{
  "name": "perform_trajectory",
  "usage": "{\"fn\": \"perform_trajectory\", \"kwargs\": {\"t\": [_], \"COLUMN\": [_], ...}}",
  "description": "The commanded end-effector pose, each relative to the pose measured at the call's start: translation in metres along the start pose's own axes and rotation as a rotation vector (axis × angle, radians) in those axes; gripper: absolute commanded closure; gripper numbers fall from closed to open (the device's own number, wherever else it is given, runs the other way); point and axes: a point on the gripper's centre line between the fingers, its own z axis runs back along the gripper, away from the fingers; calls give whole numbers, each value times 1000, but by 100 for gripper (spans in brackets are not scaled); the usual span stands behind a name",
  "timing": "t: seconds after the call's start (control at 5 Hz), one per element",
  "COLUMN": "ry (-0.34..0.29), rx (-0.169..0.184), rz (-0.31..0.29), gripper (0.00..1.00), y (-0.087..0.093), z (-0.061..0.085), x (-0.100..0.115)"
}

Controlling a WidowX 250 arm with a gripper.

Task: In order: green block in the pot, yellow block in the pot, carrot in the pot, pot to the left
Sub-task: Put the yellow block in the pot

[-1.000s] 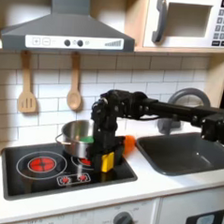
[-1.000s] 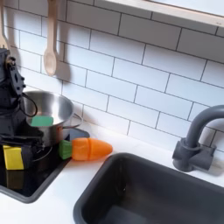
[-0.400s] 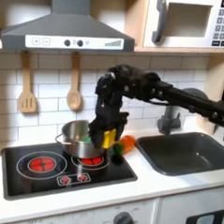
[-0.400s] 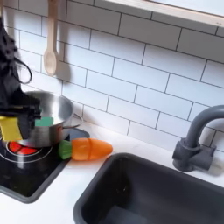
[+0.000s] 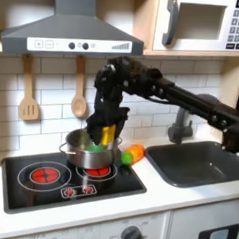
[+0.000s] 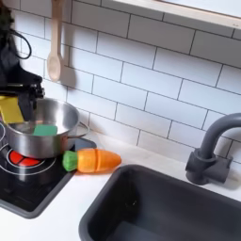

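Observation:
My gripper (image 5: 106,131) is shut on the yellow block (image 5: 108,137) and holds it in the air just above the pot (image 5: 79,157), a shiny steel saucepan on the stove's back right burner. In the second exterior view the yellow block (image 6: 12,110) hangs at the pot's (image 6: 38,147) left rim, with the gripper (image 6: 9,102) partly cut off by the frame edge. The green block (image 6: 45,130) lies inside the pot; in the first exterior view the green block (image 5: 97,146) is just visible. The carrot (image 5: 134,154) lies on the counter right of the pot, its carrot (image 6: 94,160) body pointing right.
The black stove top (image 5: 58,176) with red burners lies under and left of the pot. A dark sink (image 5: 201,163) and grey faucet (image 6: 211,151) are to the right. Wooden spoons (image 5: 30,94) hang on the tiled wall, under a range hood (image 5: 72,33).
The gripper has lifted the yellow block from the stove's front right corner, up and back to just above the pot. Pot, green block and carrot have not moved.

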Motion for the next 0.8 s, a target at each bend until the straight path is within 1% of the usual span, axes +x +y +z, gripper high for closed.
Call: {"fn": "perform_trajectory", "kwargs": {"t": [0.0, 0.2, 0.4, 0.6], "ry": [5, 50, 78, 74], "rx": [-15, -18, -24, -28], "rz": [-28, -64, -66, -77], "gripper": [100, 100, 100, 100], "y": [-10, -19, -21, -24], "z": [-11, -29, -40, -42], "x": [24, 22, 17, 16]}}
